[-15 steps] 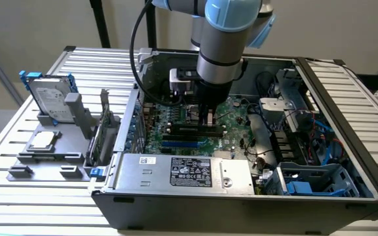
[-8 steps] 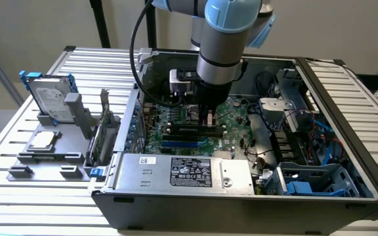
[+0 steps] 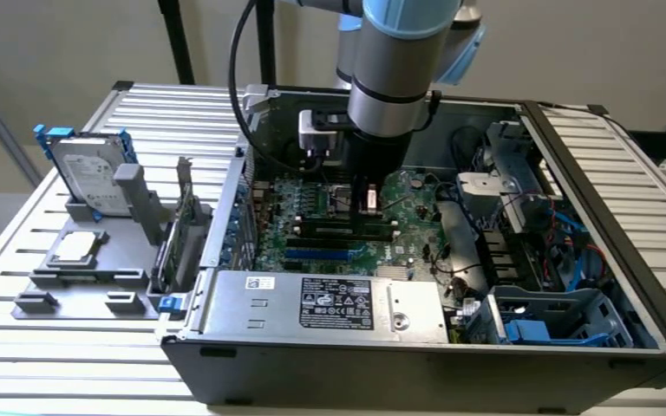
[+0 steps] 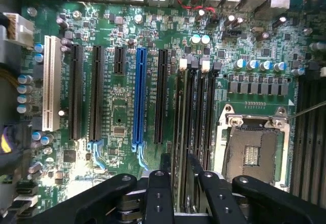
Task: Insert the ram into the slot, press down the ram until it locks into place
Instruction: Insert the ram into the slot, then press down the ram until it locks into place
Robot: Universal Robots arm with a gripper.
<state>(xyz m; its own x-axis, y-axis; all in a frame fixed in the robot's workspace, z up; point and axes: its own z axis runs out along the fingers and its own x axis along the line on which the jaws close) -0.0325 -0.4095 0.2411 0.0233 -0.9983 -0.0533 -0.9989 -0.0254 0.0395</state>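
As it stands edge-on, the ram looks thin

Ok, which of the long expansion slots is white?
The white slot at the row's end, farthest from the CPU socket; the rest are black slots and one blue slot.

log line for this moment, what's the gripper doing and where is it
gripper: open around the ram | ram: edge-on, in line with the slot | place: low over the motherboard | ram locked: cannot tell
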